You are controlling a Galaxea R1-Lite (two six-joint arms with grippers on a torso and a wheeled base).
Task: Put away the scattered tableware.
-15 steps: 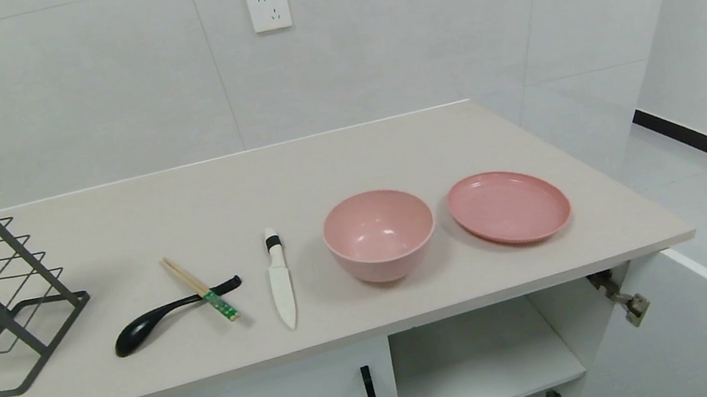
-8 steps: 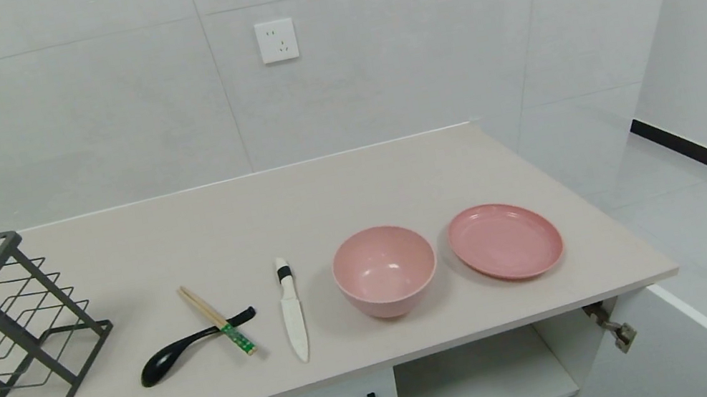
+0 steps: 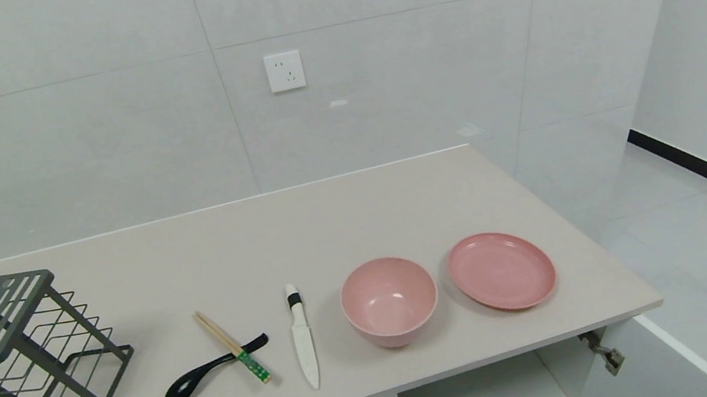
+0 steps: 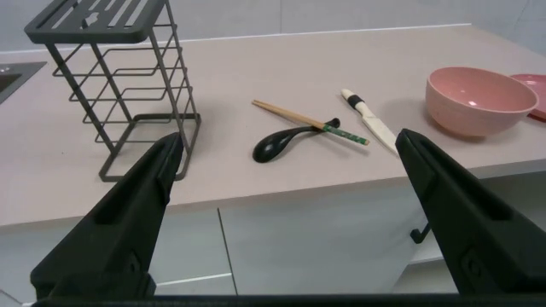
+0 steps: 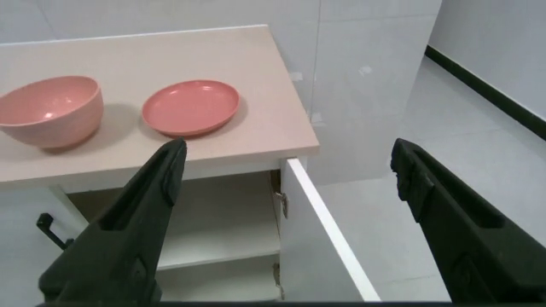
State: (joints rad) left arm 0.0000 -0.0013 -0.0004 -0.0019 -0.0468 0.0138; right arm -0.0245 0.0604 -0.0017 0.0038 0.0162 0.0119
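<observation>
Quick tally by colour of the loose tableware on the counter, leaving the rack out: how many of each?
Pink: 2, the bowl and the plate
Black: 1, the spoon
White: 1, the knife
Wood: 1, the pair of chopsticks
Total: 5

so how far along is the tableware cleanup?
Done: nothing stowed, though the cabinet door stands open. In hand: nothing; left gripper and right gripper are open, empty. Left: spoon, chopsticks, knife, bowl and plate all lie on the counter.
</observation>
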